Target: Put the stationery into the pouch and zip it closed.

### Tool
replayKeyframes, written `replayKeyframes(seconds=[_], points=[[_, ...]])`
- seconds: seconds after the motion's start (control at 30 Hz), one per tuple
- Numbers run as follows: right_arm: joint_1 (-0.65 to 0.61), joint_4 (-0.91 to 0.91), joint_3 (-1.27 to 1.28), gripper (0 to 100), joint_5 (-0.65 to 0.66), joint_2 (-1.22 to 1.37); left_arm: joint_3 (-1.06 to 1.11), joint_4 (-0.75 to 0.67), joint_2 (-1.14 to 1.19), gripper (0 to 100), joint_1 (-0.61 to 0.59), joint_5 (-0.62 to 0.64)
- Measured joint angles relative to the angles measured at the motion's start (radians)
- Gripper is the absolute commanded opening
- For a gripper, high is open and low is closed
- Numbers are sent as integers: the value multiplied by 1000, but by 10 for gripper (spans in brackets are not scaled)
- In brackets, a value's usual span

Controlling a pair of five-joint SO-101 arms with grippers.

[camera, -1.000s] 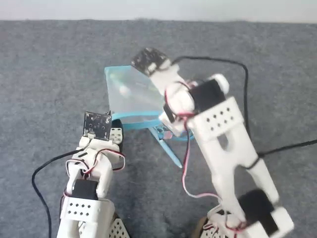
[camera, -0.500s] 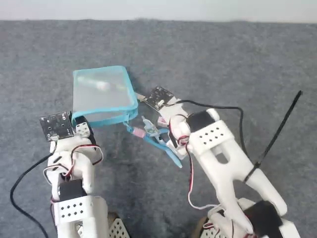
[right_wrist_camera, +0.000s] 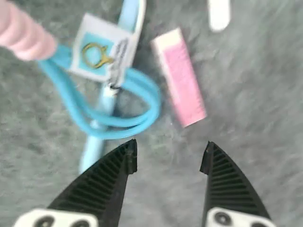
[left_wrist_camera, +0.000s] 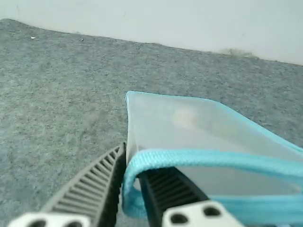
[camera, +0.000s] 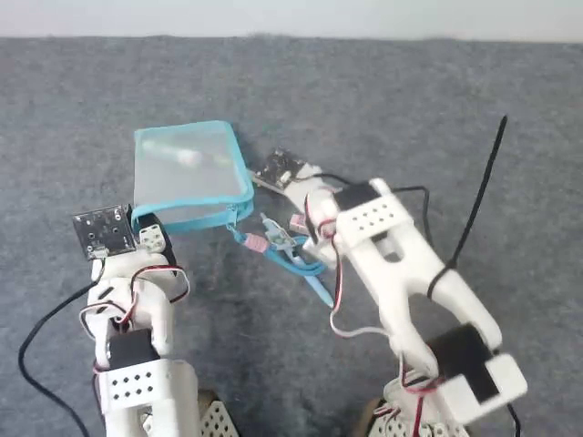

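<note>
Right wrist view: with right gripper (right_wrist_camera: 170,144) fingers spread just short of pink eraser (right_wrist_camera: 179,78), centre astride before closing; left gripper (left_wrist_camera: 130,165) pinching pouch (left_wrist_camera: 189,123) rim.

Lighting: bright, even, diffuse; src seems overhead. High view: grey surface (camera: 437,100) evenly lit, no hot spots; arms throw only faint, soft-edged shadows. Far edge: wall (camera: 291,16) near blown-out white. Clear face of pouch (camera: 187,177) shows a milky sheen, no hard glare; same in left wrist view. Ribs of left end effector (left_wrist_camera: 131,161) matte, dull grey highlights. Right wrist view: blue strap (right_wrist_camera: 118,109) w/ thin soft shadow on surface beneath.
</note>
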Motion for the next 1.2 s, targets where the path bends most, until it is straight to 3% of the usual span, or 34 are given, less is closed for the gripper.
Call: replayKeyframes(seconds=[0.17, 0.33, 0.57, 0.87, 1.0, 1.2], points=[[41, 0, -109, 227, 152, 138, 0, 0, 0, 12, 5, 0], [38, -9, -167, 227, 209, 230, 0, 0, 0, 12, 5, 0], [46, -9, -230, 211, 210, 319, -2, 0, 0, 12, 38, 0], [57, -9, -239, 3, 172, 344, -2, 0, 0, 12, 38, 0], [110, -9, -239, 6, 89, 344, -2, 0, 0, 12, 51, 0], [186, 40, -239, 6, 71, 344, -2, 0, 0, 12, 112, -28]])
